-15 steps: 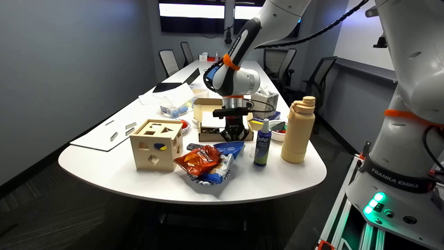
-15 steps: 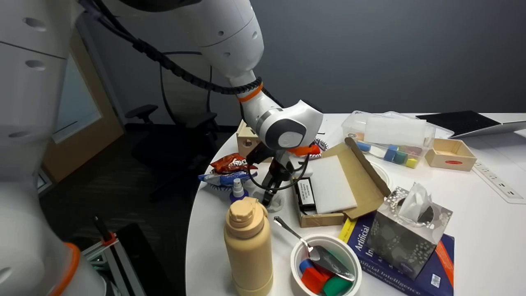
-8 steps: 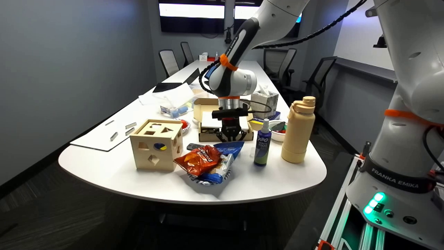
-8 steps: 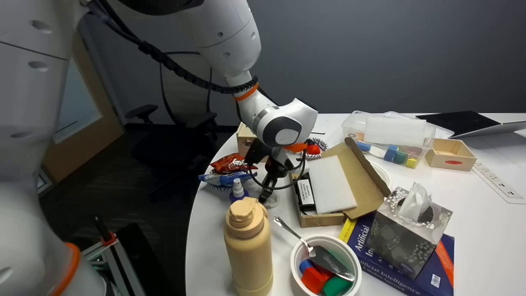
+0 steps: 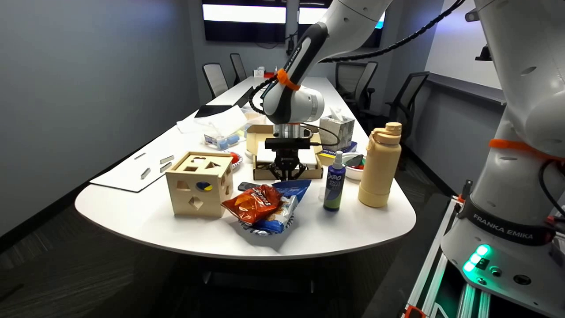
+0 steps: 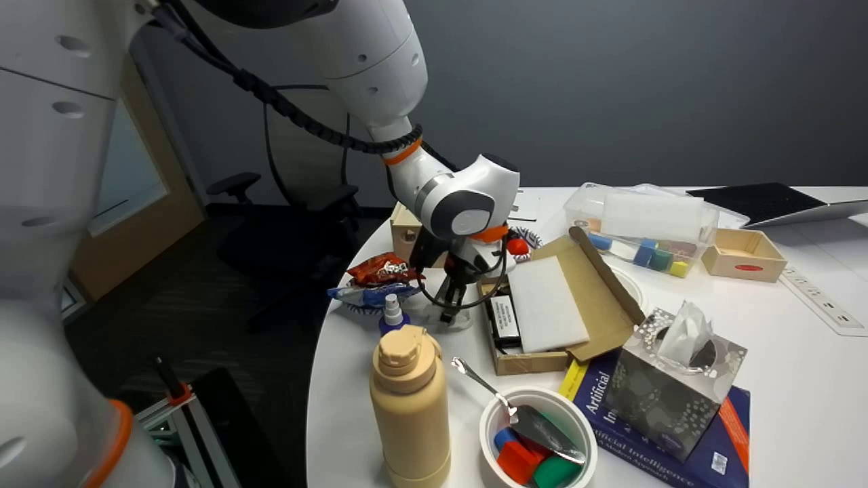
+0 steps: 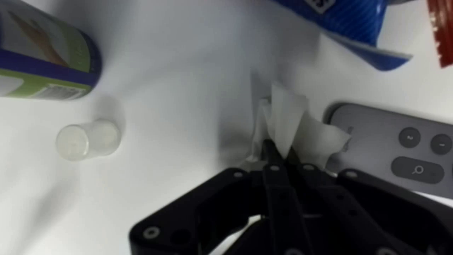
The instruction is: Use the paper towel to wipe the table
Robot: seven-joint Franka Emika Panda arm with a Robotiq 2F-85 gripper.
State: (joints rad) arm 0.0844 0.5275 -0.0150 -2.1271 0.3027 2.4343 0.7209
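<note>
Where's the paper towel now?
In the wrist view, the paper towel is pinched in the gripper, right of centre, lower left of the blue bag, its right tip overlapping the grey remote.

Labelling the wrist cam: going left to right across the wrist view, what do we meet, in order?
Spray bottle → small clear piece → white paper towel → gray remote.

Grey walls (image 5: 97, 88), super dark floor (image 5: 79, 274), bunch of mesh-backed chairs (image 5: 215, 79), plus two wall screens (image 5: 244, 15) partly glowing white, a whiteboard (image 5: 463, 57) and a wooden door (image 6: 152, 229).
</note>
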